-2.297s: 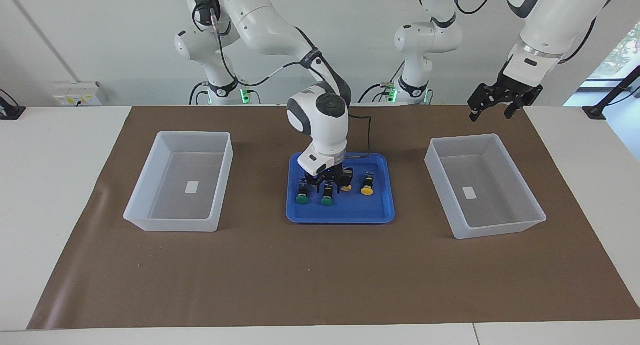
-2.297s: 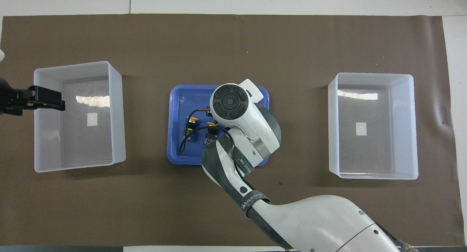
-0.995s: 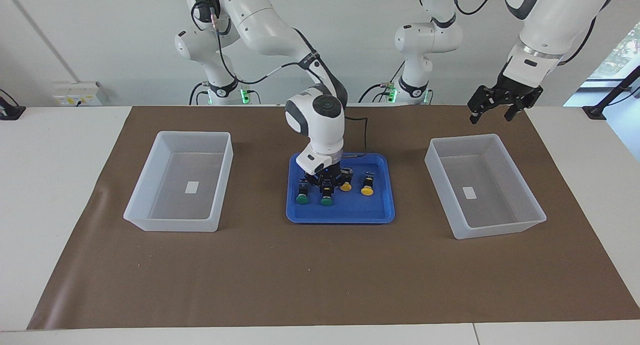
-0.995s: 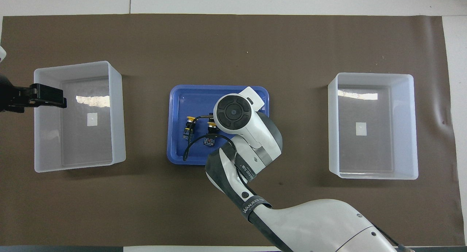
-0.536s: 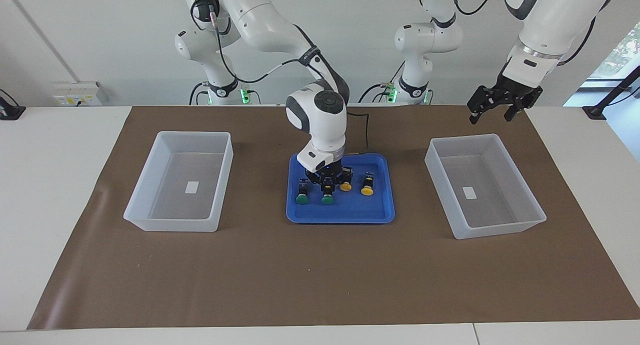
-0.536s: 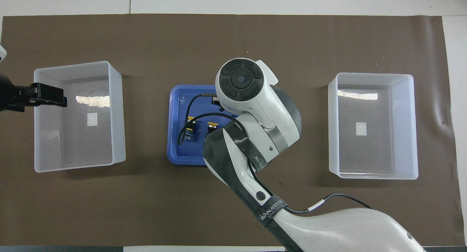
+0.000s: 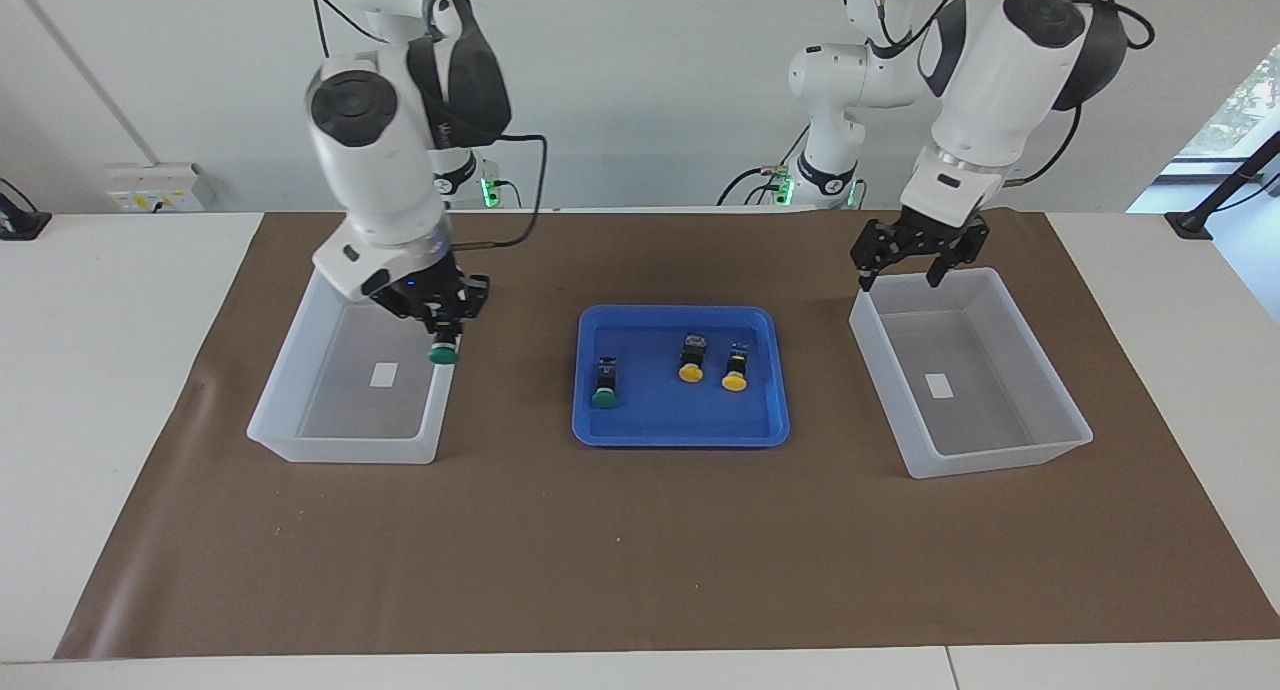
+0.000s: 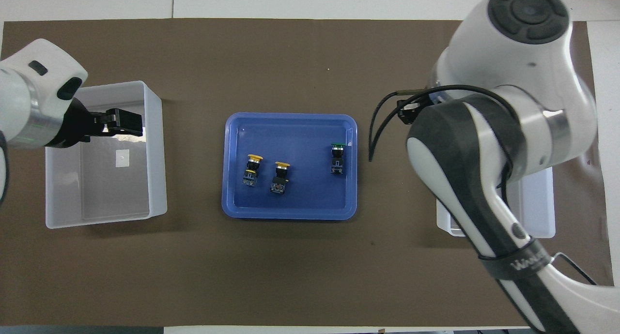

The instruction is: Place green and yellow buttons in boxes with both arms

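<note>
My right gripper (image 7: 441, 322) is shut on a green button (image 7: 441, 351), cap down, above the box (image 7: 290, 440) at the right arm's end, over its wall beside the tray. In the overhead view my right arm hides this gripper, the button and most of that box (image 8: 542, 198). One green button (image 7: 603, 386) (image 8: 337, 157) and two yellow buttons (image 7: 690, 360) (image 7: 736, 370) (image 8: 254, 168) (image 8: 280, 175) lie in the blue tray (image 7: 680, 425) (image 8: 290, 205). My left gripper (image 7: 900, 268) (image 8: 123, 122) is open and empty high above the other box (image 7: 1000, 460) (image 8: 155, 145), towards its tray-side wall.
Both boxes hold only a small white label. A brown mat (image 7: 640, 550) covers the table, with the tray at its middle between the two boxes.
My right gripper has lifted one green button out of the tray and carried it to the box at the right arm's end. My left gripper has come down a little, still high above its box.
</note>
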Available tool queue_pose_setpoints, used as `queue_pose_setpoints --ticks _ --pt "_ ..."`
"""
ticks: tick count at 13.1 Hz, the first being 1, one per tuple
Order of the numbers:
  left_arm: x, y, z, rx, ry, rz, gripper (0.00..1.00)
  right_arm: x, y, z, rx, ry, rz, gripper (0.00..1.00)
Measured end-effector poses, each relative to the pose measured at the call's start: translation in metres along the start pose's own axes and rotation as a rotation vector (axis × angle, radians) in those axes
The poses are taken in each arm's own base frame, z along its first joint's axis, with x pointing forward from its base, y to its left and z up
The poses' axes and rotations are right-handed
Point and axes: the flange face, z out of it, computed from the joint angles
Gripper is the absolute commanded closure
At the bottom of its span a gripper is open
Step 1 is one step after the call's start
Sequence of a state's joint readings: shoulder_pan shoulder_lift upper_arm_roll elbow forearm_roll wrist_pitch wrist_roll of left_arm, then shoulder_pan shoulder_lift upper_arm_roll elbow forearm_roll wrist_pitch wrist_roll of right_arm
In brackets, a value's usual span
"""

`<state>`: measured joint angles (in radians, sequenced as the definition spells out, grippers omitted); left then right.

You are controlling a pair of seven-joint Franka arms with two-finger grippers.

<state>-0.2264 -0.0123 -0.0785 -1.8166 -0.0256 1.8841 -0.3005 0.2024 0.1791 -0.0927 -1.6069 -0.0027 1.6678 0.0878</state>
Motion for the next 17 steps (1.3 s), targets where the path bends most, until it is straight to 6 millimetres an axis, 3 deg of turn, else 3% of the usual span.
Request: queue_pose_setpoints --ticks 2,3,5,7,8,12,15,17 --pt "0.001 0.049 0.056 -0.013 0.001 0.031 0.05 -0.008 0.075 0.031 0.018 -0.023 -0.004 1.00" --pt "0.000 0.069 0.087 -0.019 0.001 0.050 0.11 -0.013 0.094 0.050 0.023 -0.008 -0.005 1.00" --pt "-0.007 0.083 0.145 -0.032 0.018 0.069 0.12 -0.025 0.115 0.094 0.025 0.051 -0.012 1.00" --pt "-0.015 0.083 0.178 -0.036 0.025 0.073 0.13 -0.038 0.121 0.133 0.025 0.073 -0.001 0.95" --pt "-0.017 0.082 0.185 -0.034 0.021 0.074 0.14 -0.041 0.121 0.147 0.024 0.084 0.001 0.87" --pt "-0.026 0.092 0.196 -0.029 0.001 0.097 0.21 -0.054 0.128 0.181 0.023 0.108 0.019 0.00" --pt "-0.030 0.096 0.207 -0.024 -0.014 0.106 0.23 -0.056 0.125 0.175 0.024 0.112 0.012 0.00" --pt "-0.033 0.099 0.217 -0.023 -0.019 0.111 0.23 -0.048 0.117 0.140 0.027 0.084 -0.010 0.00"
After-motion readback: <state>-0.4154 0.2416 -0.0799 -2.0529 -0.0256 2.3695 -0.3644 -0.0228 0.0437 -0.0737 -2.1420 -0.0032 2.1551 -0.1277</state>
